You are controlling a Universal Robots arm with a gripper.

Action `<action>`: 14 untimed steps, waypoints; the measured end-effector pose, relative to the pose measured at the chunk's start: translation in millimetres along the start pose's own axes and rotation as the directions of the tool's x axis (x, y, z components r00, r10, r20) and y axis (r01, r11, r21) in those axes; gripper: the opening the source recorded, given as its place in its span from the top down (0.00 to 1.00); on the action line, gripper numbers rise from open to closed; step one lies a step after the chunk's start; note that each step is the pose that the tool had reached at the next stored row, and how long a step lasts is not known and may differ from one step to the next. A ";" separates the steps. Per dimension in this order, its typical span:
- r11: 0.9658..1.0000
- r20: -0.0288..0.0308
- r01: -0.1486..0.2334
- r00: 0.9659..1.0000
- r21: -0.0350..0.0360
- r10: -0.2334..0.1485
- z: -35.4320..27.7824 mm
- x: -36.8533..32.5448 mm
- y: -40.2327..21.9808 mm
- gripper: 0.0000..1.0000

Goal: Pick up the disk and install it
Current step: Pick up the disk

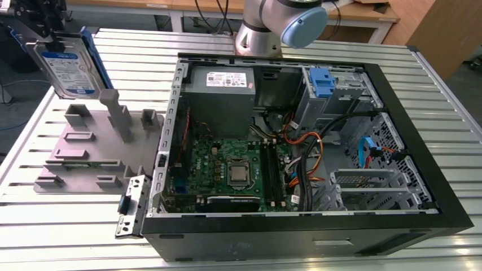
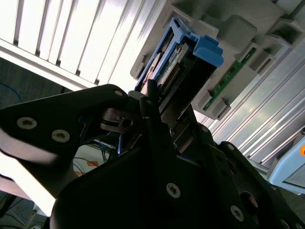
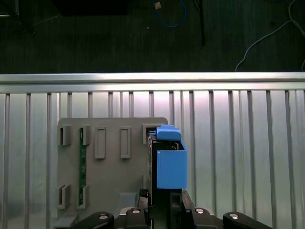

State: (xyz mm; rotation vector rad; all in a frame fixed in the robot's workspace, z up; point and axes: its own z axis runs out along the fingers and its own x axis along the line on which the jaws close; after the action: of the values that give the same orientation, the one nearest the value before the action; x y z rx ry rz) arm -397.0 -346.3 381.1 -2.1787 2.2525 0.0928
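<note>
The disk (image 1: 71, 66) is a silver hard drive with a white-and-blue label and blue rails. It hangs upright in the air at the exterior view's far left, above the grey fixture plate (image 1: 83, 149). My gripper (image 1: 51, 40) is shut on its upper end. In the first wrist view the disk (image 3: 170, 164) appears edge-on, its blue carrier over the fixture's edge, with my gripper (image 3: 164, 207) clamped on it. The second wrist view shows the disk (image 2: 190, 59) sticking out beyond my gripper (image 2: 159, 112).
An open computer case (image 1: 301, 226) lies on the slatted metal table (image 1: 68, 231). Inside it are a grey power supply (image 1: 222, 84), a motherboard (image 1: 226, 169), cables, and a blue bracket (image 1: 322, 84) at the drive bay. A green memory stick (image 3: 82, 164) sits in the fixture. The arm's base (image 1: 260, 31) stands behind the case.
</note>
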 end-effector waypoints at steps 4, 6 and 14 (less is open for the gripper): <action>1.000 0.000 0.000 1.000 0.000 0.000 -3.4 -0.2 0.1 0.65; 1.000 0.000 0.000 1.000 0.000 0.000 -5.5 -0.3 0.2 0.65; 1.000 0.000 0.000 1.000 0.000 0.000 -14.7 -0.7 0.6 0.65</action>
State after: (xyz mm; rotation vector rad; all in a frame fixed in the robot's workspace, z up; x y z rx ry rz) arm -397.0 -346.2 395.9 -2.1786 2.2524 0.0926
